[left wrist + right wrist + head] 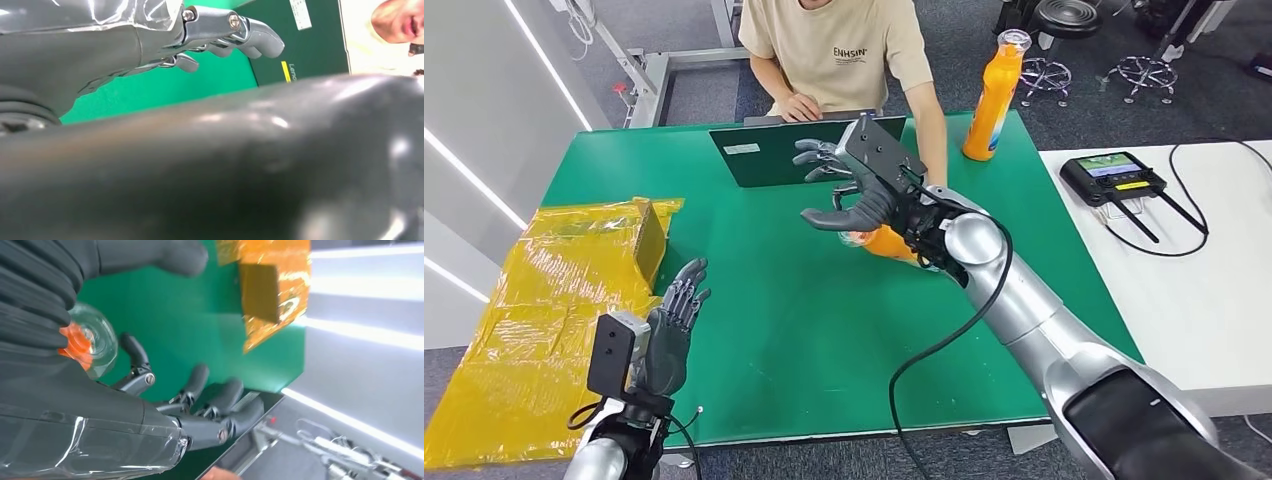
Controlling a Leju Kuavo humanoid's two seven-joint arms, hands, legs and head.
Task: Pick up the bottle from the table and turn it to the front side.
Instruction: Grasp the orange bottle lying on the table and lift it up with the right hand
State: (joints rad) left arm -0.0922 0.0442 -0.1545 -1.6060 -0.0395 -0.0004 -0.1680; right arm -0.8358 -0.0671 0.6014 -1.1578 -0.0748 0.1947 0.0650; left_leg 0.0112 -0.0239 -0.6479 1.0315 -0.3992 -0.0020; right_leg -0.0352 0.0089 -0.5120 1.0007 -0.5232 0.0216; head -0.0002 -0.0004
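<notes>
1. The orange bottle (886, 242) lies on its side near the middle of the green table (774, 330), largely hidden beneath the robot's right hand (856, 185); its clear cap (95, 342) shows in the right wrist view.
2. The right hand hovers over the bottle, fingers spread wide, holding nothing.
3. The left hand (669, 330) stands upright near the table's near-left edge, fingers apart and empty.
4. A second orange bottle (995, 97) stands upright at the far right.
5. A seated person (839, 50) works at a laptop (774, 150) on the far side.
6. A yellow-wrapped box (614, 235) sits at the left.
</notes>
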